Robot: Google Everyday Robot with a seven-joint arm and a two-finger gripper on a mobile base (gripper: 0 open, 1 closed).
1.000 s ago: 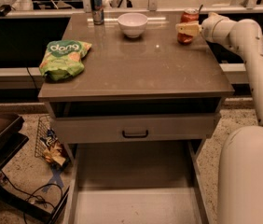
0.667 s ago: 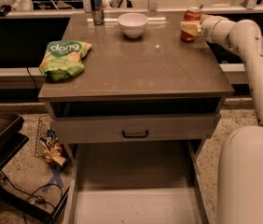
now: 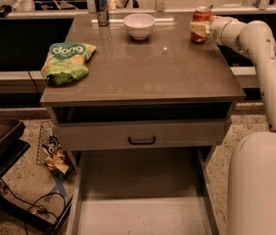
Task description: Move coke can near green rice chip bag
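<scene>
The red coke can (image 3: 201, 16) stands upright at the far right of the table top. My gripper (image 3: 199, 30) reaches in from the right and is shut on the can's lower half, with a pale finger (image 3: 197, 31) across its front. The green rice chip bag (image 3: 67, 60) lies near the table's left edge, far from the can.
A white bowl (image 3: 139, 25) sits at the back middle and a blue-and-silver can (image 3: 101, 7) at the back left. The brown table (image 3: 148, 77) has a drawer below with a dark handle (image 3: 141, 141). My white arm (image 3: 265, 62) runs down the right side. Clutter and cables lie on the floor at left.
The coke can stood upright by my open gripper; it still stands upright and has shifted slightly right and toward the back with the gripper.
</scene>
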